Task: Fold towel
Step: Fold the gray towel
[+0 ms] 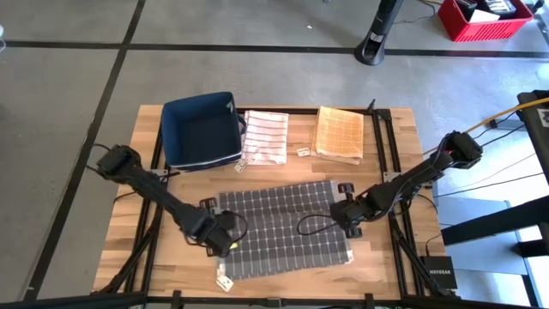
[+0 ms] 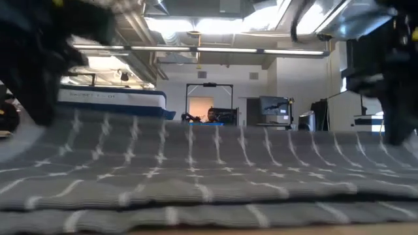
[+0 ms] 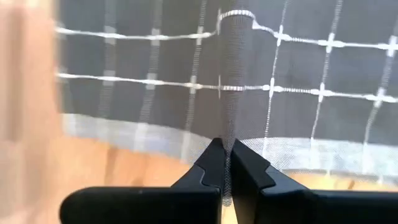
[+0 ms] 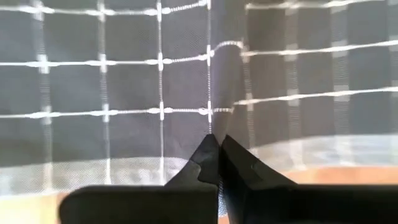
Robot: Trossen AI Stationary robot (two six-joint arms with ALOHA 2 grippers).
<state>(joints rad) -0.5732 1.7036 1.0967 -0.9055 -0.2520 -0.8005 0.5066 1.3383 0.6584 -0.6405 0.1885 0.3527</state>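
- Looks like a robotics lab or workshop space, not a home: a bare concrete floor (image 1: 257, 77) marked off with dark tape lines (image 1: 214, 47) is seen around the rig.
- A wooden tabletop (image 1: 390, 266) framed with black metal rails (image 1: 153, 172) is set up as a test station, cables (image 1: 502, 120) trailing off one side.
- A small network box (image 1: 439, 273) is parked on the tabletop's corner, and a red crate (image 1: 482, 21) is left on the floor.
- Exposed ceiling ducts (image 2: 215, 49), strip lighting (image 2: 209, 25), monitors (image 2: 271, 104) and a seated person (image 2: 211, 116) are visible in the background.
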